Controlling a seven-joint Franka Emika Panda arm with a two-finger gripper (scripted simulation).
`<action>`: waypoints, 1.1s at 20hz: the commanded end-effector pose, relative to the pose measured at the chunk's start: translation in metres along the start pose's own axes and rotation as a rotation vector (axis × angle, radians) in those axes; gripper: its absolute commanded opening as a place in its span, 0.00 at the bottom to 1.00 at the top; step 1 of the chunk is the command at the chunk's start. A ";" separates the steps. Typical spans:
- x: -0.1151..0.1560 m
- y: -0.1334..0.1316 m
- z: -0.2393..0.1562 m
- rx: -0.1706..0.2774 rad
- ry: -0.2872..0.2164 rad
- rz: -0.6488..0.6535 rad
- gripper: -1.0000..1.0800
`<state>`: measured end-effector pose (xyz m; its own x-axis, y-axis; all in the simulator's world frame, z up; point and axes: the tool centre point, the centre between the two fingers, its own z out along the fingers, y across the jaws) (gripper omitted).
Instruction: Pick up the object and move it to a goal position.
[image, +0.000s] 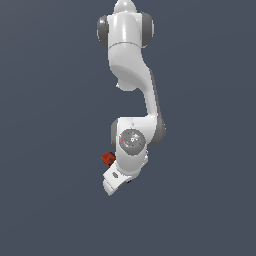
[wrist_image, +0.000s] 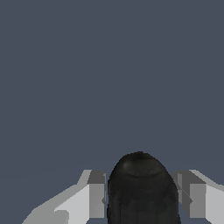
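Drill (wrist_image: 142, 190) sits pinched between the white fingers (wrist_image: 97, 194) of the hand (image: 119, 180), only an orange-red corner showing beside the wrist in the exterior view, so I judge a quick swing could twist it loose.

Flat, even, shadowless renders, perhaps slightly soft and coarse.
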<state>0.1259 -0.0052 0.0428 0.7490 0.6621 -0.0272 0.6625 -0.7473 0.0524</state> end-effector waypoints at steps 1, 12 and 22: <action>-0.001 0.013 -0.019 -0.021 0.020 0.005 0.00; -0.027 0.082 -0.151 -0.147 0.150 0.025 0.00; -0.084 0.142 -0.318 -0.300 0.314 0.048 0.00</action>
<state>0.1551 -0.1390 0.3406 0.7178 0.6465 0.2582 0.5720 -0.7591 0.3106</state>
